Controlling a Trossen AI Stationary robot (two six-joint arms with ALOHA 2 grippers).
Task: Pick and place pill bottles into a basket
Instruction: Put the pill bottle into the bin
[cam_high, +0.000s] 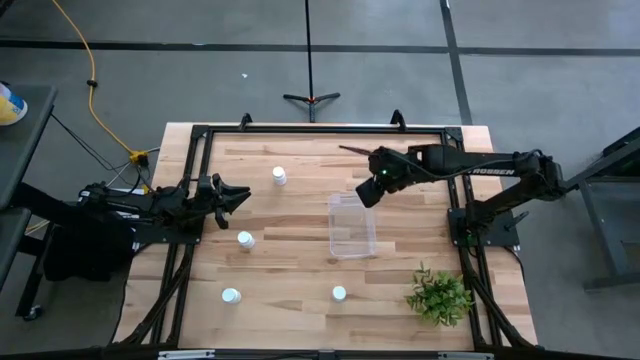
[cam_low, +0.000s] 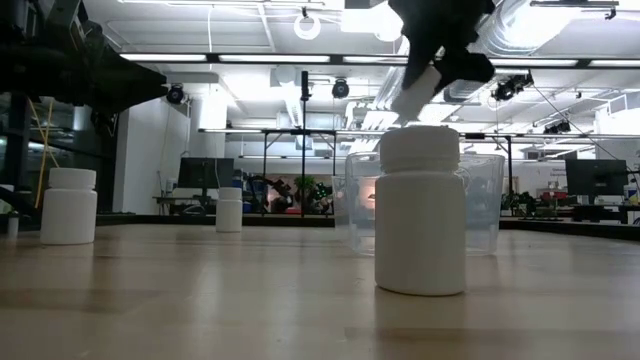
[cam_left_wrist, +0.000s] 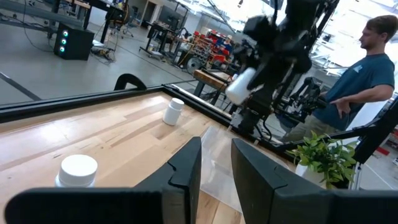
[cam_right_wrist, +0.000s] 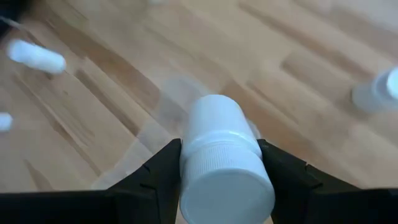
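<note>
My right gripper (cam_high: 366, 192) hangs above the far end of the clear basket (cam_high: 335, 230), shut on a white pill bottle (cam_right_wrist: 217, 124). The low view shows that bottle (cam_low: 420, 90) high over the table. Several other pill bottles stand upright on their bases on the wood: one at the far left (cam_high: 279, 176), one at mid left (cam_high: 245, 239), two near the front edge (cam_high: 231, 295) (cam_high: 339, 293). My left gripper (cam_high: 235, 197) waits at the table's left edge, its fingers a little apart with nothing between them. My right gripper pinches the bottle between its two fingers at the ribbed cap end (cam_right_wrist: 199, 165), one finger (cam_right_wrist: 163, 171) on each side. The fingers slant down from above, and the bottle lies along them, its body pointing away. It is tilted and lifted clear above the basket.
A green leafy plant (cam_high: 440, 297) stands at the near right corner. A black frame (cam_high: 320, 130) runs round the table. A person (cam_left_wrist: 367, 68) stands beyond the table's right side. Bare wood lies between the basket and the left bottles.
</note>
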